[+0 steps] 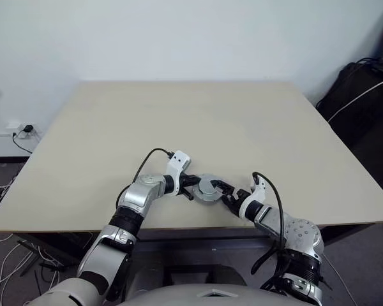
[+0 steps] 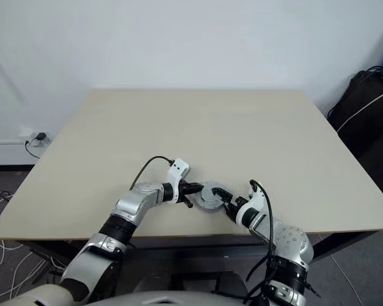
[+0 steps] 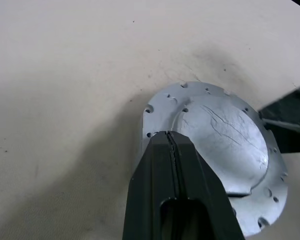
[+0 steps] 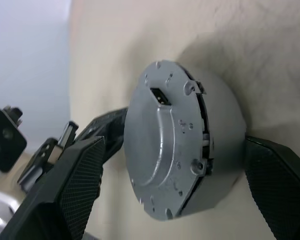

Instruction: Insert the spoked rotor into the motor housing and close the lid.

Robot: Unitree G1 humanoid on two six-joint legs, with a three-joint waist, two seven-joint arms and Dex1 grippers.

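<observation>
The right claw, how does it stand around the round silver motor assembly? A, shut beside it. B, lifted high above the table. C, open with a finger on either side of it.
C: the right claw stands open, its fingers flanking the silver motor assembly.

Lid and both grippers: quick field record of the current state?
lid: silver-grey disc, smooth face with raised centre up, near the table's front edge
seating: appears closed over the housing, gap at rim in right wrist view
left gripper: shut, fingers together at the lid's edge
right gripper: open, fingers either side of the assembly
table: beige top
</observation>
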